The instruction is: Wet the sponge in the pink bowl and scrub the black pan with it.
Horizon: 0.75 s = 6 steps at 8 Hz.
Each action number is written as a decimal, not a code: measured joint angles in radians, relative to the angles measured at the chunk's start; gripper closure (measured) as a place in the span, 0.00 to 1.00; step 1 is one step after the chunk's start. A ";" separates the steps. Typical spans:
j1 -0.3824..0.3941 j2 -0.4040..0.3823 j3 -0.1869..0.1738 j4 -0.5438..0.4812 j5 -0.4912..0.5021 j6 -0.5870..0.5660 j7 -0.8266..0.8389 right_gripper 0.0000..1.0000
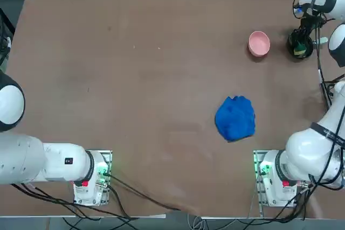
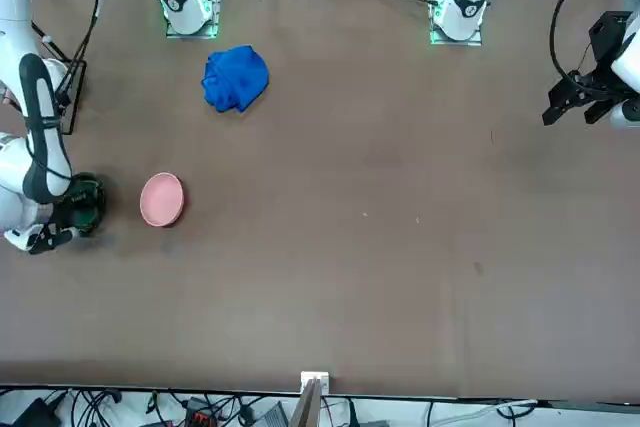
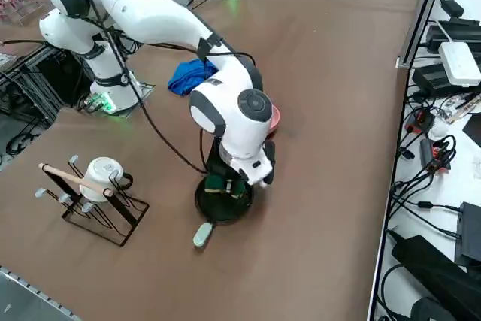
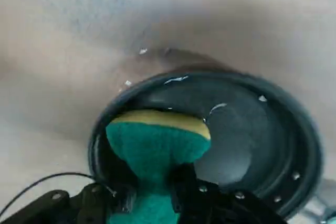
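The sponge sits pinched between the fingers of the right end effector, squeezed narrow at the waist where they clamp it, green side toward the wrist camera and the yellow layer at its outer end. It is down inside the black pan, yellow end at or just above the pan floor; I can't tell for sure that it presses. The pan stands near the worktop's right edge, as the robot faces it, its pale handle sticking out toward the corner, and the pink bowl is just beside it, on the side toward the middle of the worktop. A blue cloth lies well apart, closer to the arm's base.

From where I stand this looks like the scrubbing itself. To do it well, I'd say the arm wants steady downward pressure so the sponge flattens against the floor, then short strokes or circles kept inside the raised rim. The pan is small and nothing holds it, so a hard sideways push could slide or spin it by the handle. Keeping the clamp firm matters too, as a wet sponge may slip.
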 joint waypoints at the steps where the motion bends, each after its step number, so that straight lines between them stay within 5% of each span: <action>1: -0.001 0.000 0.000 0.000 0.000 -0.009 -0.003 0.64; 6: -0.051 0.000 -0.013 0.001 -0.059 0.041 -0.047 0.65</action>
